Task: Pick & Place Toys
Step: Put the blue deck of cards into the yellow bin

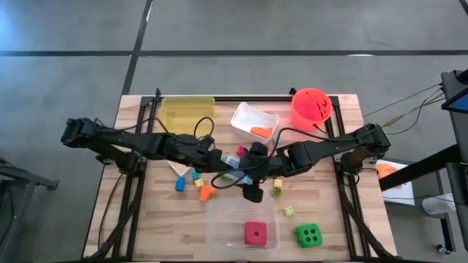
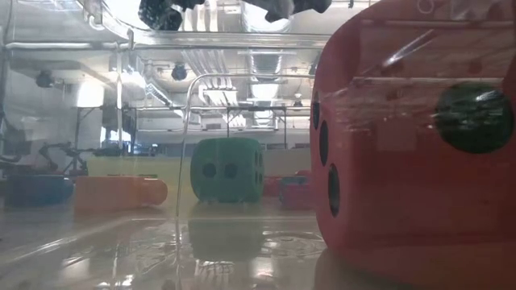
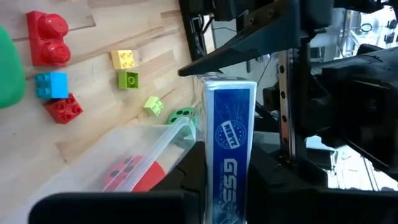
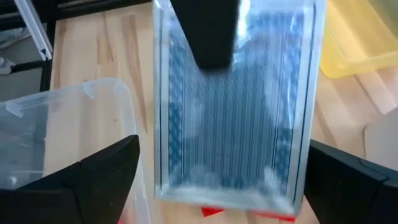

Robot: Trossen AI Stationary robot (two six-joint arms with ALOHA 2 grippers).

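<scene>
Holding the blue deck of cards above the desk [image 1: 146, 219] near the clear tub [image 1: 219, 219], our left pincer [image 3: 230, 214] is clamped on it while our right pincer [image 4: 217, 180] stands apart around it. With only the deck's edge gripped, we judge it could twist loose and fall outside the tub.

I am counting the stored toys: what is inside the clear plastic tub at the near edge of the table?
The clear plastic tub holds one pink dotted die. The rest of its floor looks bare from above. The green dotted die sits outside, beside it on the table.
</scene>
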